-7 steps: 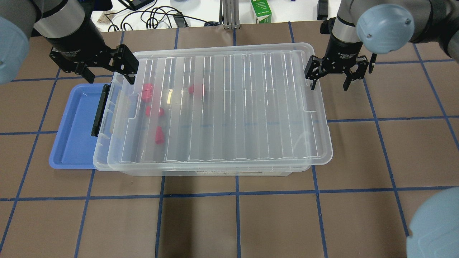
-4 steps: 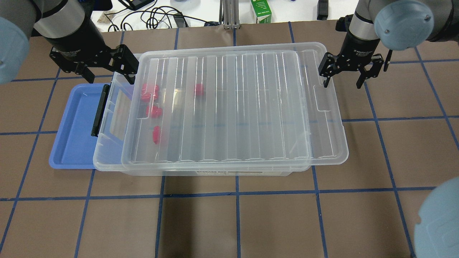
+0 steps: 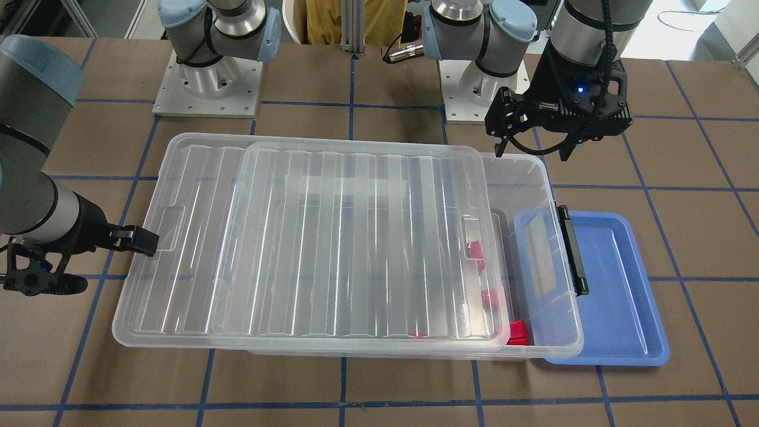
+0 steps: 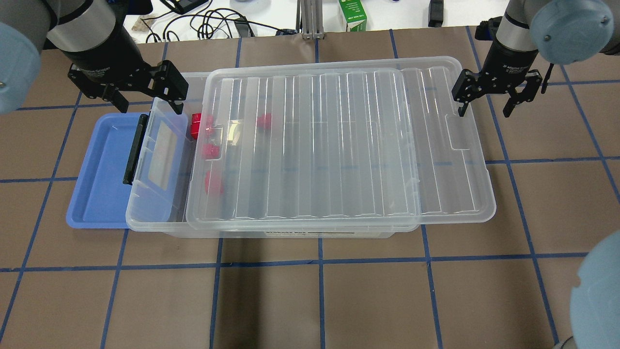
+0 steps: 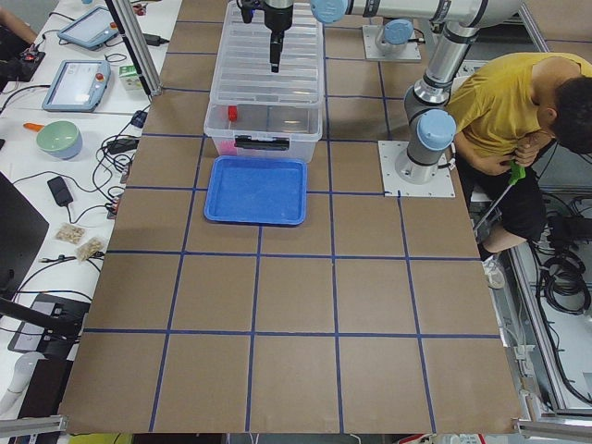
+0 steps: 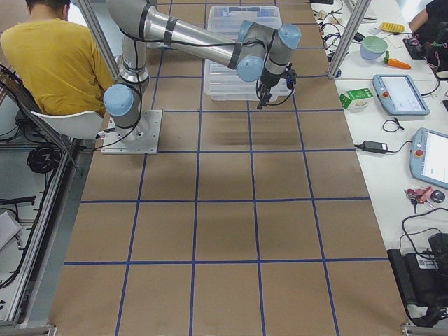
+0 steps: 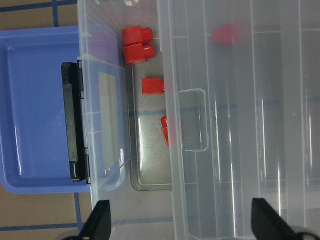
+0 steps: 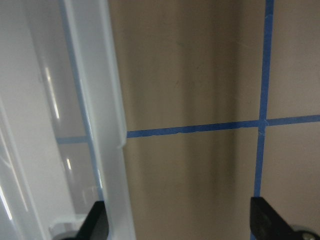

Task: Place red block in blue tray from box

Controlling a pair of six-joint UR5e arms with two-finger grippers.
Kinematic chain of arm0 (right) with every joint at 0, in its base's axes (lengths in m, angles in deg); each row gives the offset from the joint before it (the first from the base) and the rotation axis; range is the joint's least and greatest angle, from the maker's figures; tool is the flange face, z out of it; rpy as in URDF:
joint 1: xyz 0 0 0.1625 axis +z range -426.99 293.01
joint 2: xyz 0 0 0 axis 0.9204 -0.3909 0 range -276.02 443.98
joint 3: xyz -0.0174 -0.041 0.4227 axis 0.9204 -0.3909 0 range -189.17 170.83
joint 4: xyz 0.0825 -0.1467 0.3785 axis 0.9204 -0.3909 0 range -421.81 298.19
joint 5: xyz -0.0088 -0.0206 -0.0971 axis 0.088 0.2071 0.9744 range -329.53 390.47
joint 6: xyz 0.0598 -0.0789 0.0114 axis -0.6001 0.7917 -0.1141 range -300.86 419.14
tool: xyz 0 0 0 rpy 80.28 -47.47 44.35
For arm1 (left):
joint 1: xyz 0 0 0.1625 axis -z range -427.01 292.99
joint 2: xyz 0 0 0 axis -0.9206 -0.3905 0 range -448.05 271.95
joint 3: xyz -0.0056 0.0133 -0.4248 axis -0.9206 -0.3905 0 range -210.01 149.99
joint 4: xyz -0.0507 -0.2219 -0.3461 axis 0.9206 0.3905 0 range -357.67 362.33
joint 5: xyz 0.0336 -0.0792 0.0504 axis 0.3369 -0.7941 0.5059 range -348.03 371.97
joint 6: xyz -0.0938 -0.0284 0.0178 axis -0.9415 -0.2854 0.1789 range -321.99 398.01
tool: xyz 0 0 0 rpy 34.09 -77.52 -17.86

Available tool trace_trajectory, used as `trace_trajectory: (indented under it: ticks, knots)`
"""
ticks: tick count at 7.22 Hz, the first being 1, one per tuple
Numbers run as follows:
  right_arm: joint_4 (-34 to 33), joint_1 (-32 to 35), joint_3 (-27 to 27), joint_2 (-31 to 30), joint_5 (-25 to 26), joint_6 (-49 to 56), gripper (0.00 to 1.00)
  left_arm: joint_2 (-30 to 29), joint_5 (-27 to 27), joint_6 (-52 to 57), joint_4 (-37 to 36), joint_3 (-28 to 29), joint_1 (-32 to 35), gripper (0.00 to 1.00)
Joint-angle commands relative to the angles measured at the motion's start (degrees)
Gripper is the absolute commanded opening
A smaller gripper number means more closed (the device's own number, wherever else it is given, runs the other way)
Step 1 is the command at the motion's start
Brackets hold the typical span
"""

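The clear box [image 4: 315,233] stands mid-table with its ribbed lid [image 4: 339,145] shifted right, overhanging the right end. Several red blocks lie in the box's left end; one [image 4: 196,123] is uncovered, the others [image 4: 211,150] show through the lid. In the left wrist view they show as a pair [image 7: 137,45] and single ones [image 7: 152,85]. The blue tray [image 4: 97,169] lies against the box's left end, under its black latch [image 4: 134,148]. My left gripper [image 4: 150,105] is open and empty above the box's far left corner. My right gripper [image 4: 483,110] is open at the lid's far right corner, one finger at its rim.
A green carton [image 4: 352,14] and cables [image 4: 213,24] lie beyond the table's far edge. The box and lid take up the table's middle; brown mat with blue tape lines [image 4: 319,300] lies in front. A person in yellow [image 5: 504,102] sits behind the robot bases.
The lid has slid to the right along with my right gripper, uncovering the box's left end and a red block. My left gripper has stayed in place.
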Motion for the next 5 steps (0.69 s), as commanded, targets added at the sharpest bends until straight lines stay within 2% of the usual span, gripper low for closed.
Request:
trace_trajectory:
  ticks: [1,5]
  knots:
    - [0.00,-1.29,-0.15,-0.09,0.38,1.25,1.00,0.00,0.00,-0.01,0.00,0.00,0.00,1.00]
    - [-0.09,-4.28,-0.15,-0.09,0.46,6.96,1.00,-0.09,0.00,-0.01,0.00,0.00,0.09,1.00]
